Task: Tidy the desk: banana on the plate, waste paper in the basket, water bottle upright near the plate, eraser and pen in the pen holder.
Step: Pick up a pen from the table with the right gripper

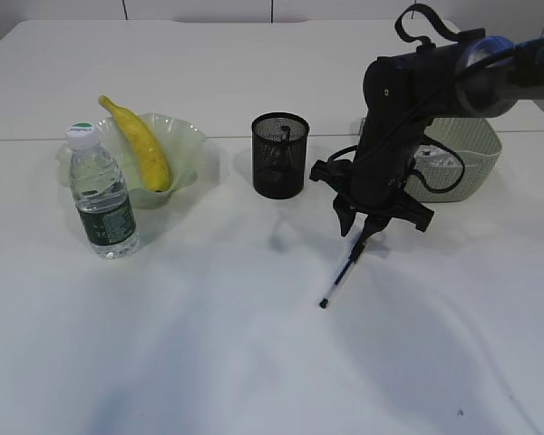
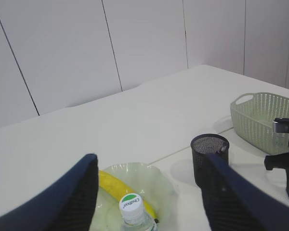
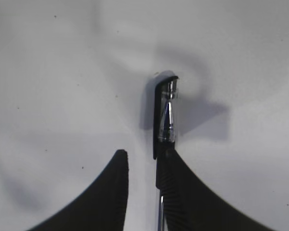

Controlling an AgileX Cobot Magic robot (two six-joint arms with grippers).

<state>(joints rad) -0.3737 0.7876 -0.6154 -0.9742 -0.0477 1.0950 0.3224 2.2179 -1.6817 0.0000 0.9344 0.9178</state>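
Presently we list: plate (image 1: 189,145) holding the banana (image 1: 143,145); bottle (image 1: 102,194) upright just beside it; mesh pen holder (image 1: 280,155), contents unclear; basket (image 1: 476,156), contents hidden. Right fingers (image 1: 360,237) apart just above the pen (image 1: 339,276), which lies on the worktop (image 1: 208,344). Left fingers (image 2: 82,187) spread, holding nothing.
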